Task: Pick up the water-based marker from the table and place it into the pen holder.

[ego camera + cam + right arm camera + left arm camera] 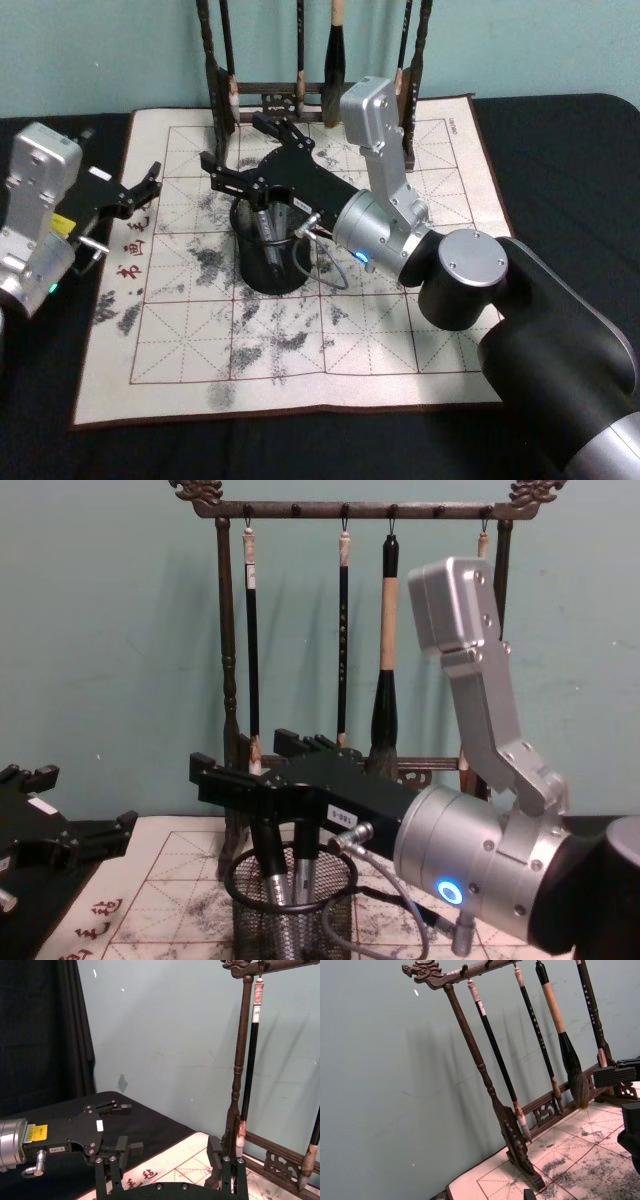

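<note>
While the left gripper (pixel 150 180) idles spread, the right gripper (pixel 240 155) hangs spread above the pen holder (pixel 270 260), markers (pixel 285 880) inside.

Rack: tall dark wooden brush rack with carved dragon ends (pixel 228 680), standing at the mat's far edge.
Brushes: long-handled calligraphy brushes (pixel 385 650) hanging from its top bar.
Backdrop: pale teal wall (pixel 380 1085).

Setting: staged calligraphy test bench — lab-like
Evidence: gridded, ink-stained mat (pixel 300 330); brush rack (pixel 340 630); plain teal wall (pixel 380 1085) — black drape (pixel 45 1030)
</note>
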